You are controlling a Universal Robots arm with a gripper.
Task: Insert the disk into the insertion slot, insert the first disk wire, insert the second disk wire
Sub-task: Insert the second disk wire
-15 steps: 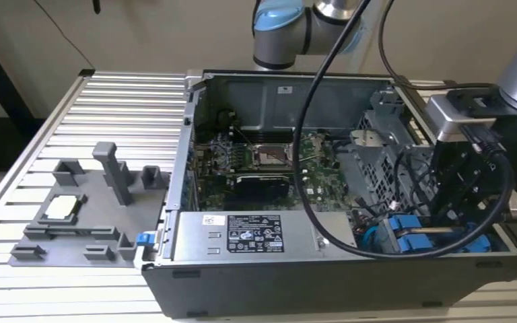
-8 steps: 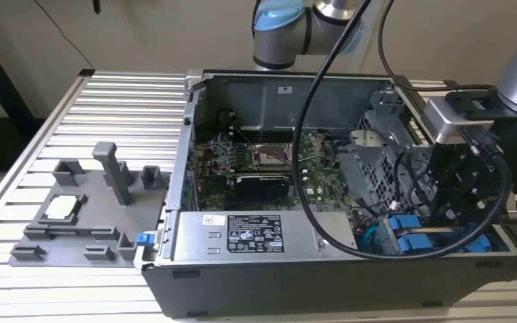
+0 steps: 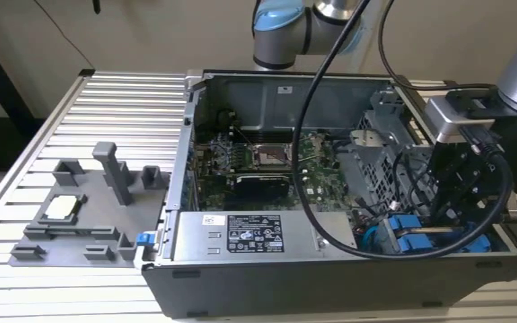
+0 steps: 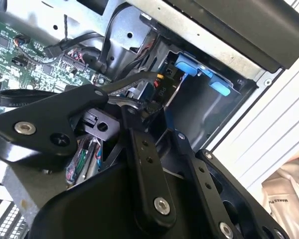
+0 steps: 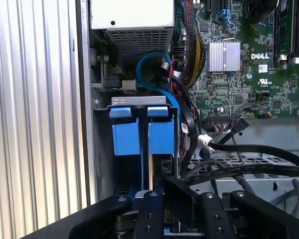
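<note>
One blue-framed drive stands beside an empty bay in the grey metal drive cage at the case's front corner, on the exterior view's right. The disk (image 5: 162,135) (image 3: 406,225) sits in the insertion slot (image 5: 139,101), only its blue carrier end showing. My gripper (image 5: 164,172) (image 4: 150,97) (image 3: 447,202) reaches down into the case just over that end. It is shut on a black disk wire connector (image 4: 159,85) (image 5: 164,165), which is held against the disk. Its flat black cable (image 4: 122,85) trails back toward the motherboard.
The neighbouring bay is empty. A blue cable (image 5: 154,74) and bundled black wires (image 5: 189,124) crowd the space beside the cage. The power supply (image 3: 263,235) lies along the case's near long side in the exterior view. A grey fixture plate (image 3: 88,208) sits on the ribbed table.
</note>
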